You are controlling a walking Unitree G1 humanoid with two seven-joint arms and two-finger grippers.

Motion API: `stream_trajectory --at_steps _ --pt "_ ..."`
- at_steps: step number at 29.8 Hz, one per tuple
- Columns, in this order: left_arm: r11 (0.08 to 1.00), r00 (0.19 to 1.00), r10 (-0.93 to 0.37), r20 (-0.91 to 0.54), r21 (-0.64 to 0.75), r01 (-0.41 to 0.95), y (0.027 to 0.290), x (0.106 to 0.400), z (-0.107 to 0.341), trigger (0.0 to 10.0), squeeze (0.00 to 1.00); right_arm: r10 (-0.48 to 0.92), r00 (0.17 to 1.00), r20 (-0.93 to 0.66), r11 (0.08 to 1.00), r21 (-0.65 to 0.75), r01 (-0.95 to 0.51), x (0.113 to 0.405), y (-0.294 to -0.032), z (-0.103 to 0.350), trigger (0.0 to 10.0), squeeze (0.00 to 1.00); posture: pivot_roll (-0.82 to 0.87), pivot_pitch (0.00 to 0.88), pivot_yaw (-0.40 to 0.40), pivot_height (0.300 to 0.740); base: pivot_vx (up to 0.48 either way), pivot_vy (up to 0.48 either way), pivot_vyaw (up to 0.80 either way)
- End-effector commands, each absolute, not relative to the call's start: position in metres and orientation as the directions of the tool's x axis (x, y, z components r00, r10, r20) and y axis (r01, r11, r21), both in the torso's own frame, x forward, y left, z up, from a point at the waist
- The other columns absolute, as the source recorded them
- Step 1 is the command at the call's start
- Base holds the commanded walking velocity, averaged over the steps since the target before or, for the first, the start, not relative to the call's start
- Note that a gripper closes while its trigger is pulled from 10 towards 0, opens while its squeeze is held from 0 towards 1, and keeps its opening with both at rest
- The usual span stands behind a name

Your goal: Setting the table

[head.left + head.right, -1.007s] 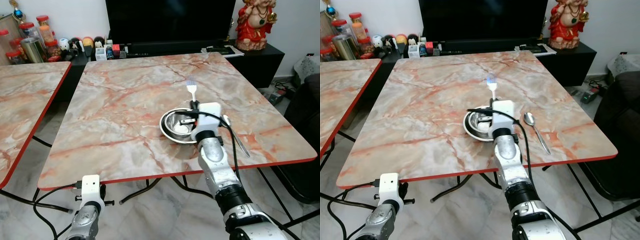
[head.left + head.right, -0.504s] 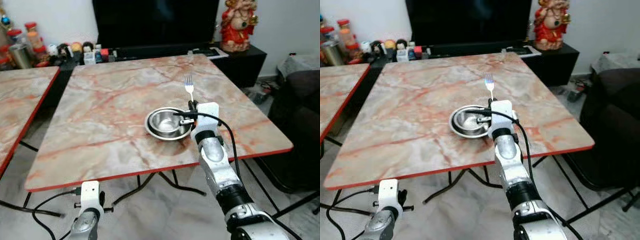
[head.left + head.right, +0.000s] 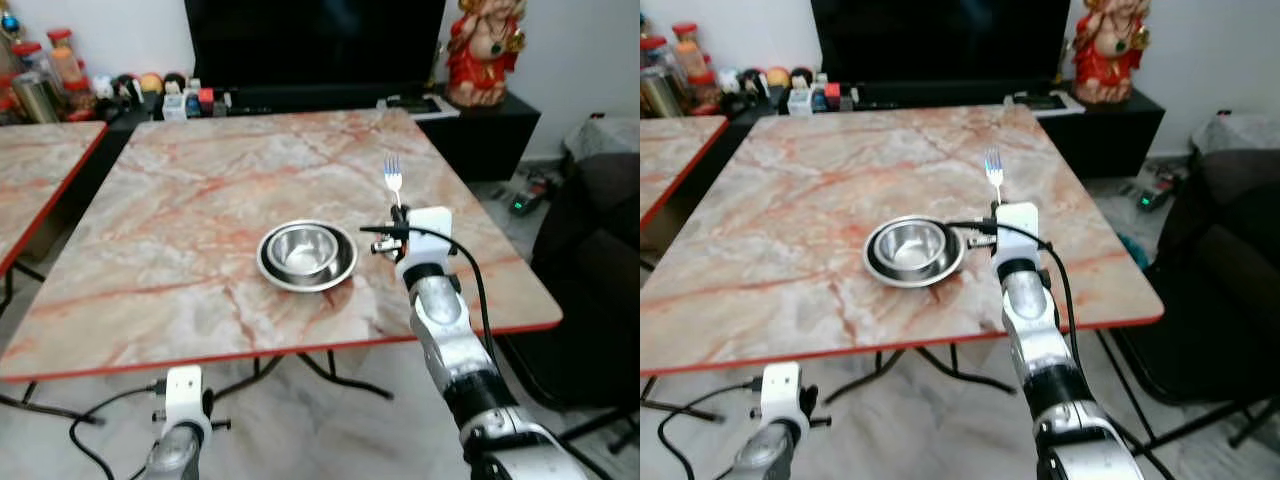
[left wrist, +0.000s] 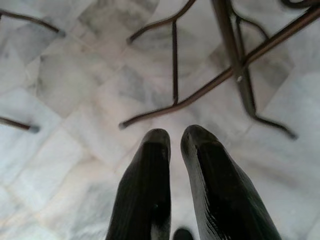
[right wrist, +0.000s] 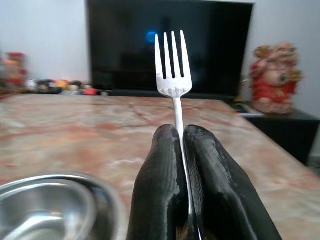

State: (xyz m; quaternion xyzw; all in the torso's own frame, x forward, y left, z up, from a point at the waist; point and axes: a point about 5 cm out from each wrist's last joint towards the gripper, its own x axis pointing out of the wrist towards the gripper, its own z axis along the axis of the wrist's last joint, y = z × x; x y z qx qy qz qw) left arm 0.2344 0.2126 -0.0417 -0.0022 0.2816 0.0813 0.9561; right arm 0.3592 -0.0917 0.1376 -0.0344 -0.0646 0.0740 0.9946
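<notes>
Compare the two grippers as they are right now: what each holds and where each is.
The right gripper is shut on a fork, tines pointing up; the left gripper holds nothing, its fingers nearly together. The right gripper is raised over the marble table, beside the steel bowl; the left gripper hangs low, pointing at the tiled floor near the table's legs. Both have two long black fingers.

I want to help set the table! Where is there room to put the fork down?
The right gripper holds the fork upright, jaws shut on its handle. Bare marble lies right of the bowls, between them and the table edge, and to their left and beyond them. The stacked bowls are the only crowded spot. The left gripper hangs idle.
</notes>
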Motion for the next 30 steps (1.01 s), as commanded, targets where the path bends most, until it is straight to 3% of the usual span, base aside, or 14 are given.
stream_trajectory --at_steps 1,12,30 --pt "0.987 0.832 0.152 -0.533 0.032 -0.16 0.209 0.239 -0.04 10.0 0.0 0.137 0.981 0.14 0.989 -0.08 -0.126 0.362 -0.099 0.144 10.0 0.0 0.02 0.0 -0.01 0.714 0.251 -0.27 0.0" --pt "0.987 0.832 0.151 -0.533 0.032 -0.159 0.21 0.237 -0.04 10.0 0.0 0.151 0.982 0.114 0.987 -0.074 -0.143 0.356 -0.098 0.136 10.0 0.0 0.01 0.0 -0.007 0.714 0.248 -0.261 0.0" --pt "0.984 0.822 0.164 -0.545 0.03 -0.176 0.214 0.233 -0.042 10.0 0.0 0.18 0.984 -0.008 0.98 -0.087 -0.18 0.352 -0.086 0.117 10.0 0.0 0.02 0.0 -0.006 0.714 0.0 0.0 0.0"
